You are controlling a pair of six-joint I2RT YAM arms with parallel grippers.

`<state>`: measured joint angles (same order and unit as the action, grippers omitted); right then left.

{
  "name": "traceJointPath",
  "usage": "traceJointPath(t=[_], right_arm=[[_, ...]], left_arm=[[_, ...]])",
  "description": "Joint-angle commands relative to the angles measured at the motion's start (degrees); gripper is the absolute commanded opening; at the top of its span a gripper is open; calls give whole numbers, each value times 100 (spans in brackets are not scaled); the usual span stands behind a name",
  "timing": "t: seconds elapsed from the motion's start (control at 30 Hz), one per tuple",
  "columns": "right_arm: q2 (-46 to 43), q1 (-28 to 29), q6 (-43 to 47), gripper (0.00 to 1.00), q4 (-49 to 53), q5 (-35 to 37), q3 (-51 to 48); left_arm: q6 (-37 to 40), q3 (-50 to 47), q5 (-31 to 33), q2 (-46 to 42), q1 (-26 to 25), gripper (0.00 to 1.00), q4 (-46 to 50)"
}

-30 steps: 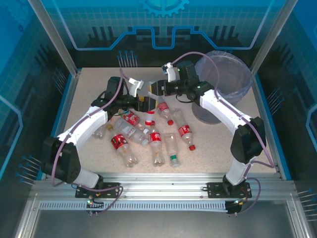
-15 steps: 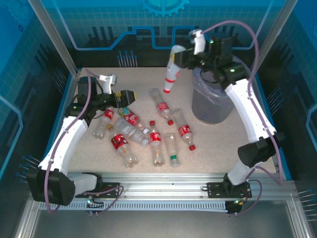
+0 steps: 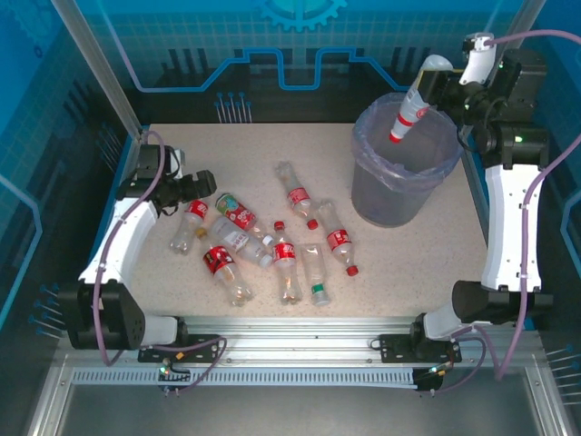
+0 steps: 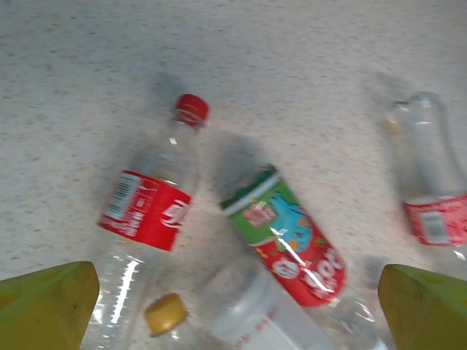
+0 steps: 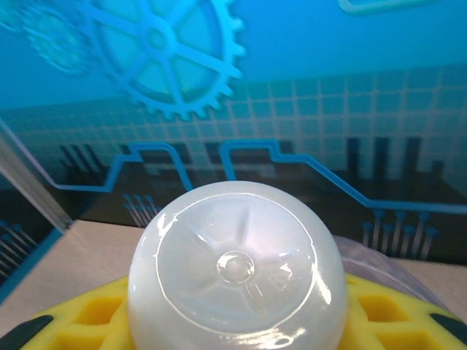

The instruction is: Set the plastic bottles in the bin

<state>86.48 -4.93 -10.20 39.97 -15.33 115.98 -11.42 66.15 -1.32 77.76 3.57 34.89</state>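
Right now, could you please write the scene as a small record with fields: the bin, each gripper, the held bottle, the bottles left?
bin: upright, far right of the table
right gripper: shut on a bottle
held bottle: tilted, red cap down, above the bin's opening
left gripper: open, close above the loose bottles
loose bottles: about eight, lying on the table
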Motion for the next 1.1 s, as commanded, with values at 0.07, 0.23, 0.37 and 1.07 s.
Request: traceJointPath(t=[0.07, 0.23, 0.37, 1.07], right_arm=[[157, -16, 417, 47, 367, 732, -755], [475, 58, 620, 47, 530, 933, -1146], [741, 100, 767, 48, 505, 820, -1385], [1304, 251, 899, 59, 261, 687, -2351]], left_arm=[[299, -80, 771, 327, 177, 99, 62], [135, -248, 681, 545, 364, 99, 28], [-79, -581, 651, 560, 420, 99, -111], [117, -664, 958, 1490, 486, 97, -78]])
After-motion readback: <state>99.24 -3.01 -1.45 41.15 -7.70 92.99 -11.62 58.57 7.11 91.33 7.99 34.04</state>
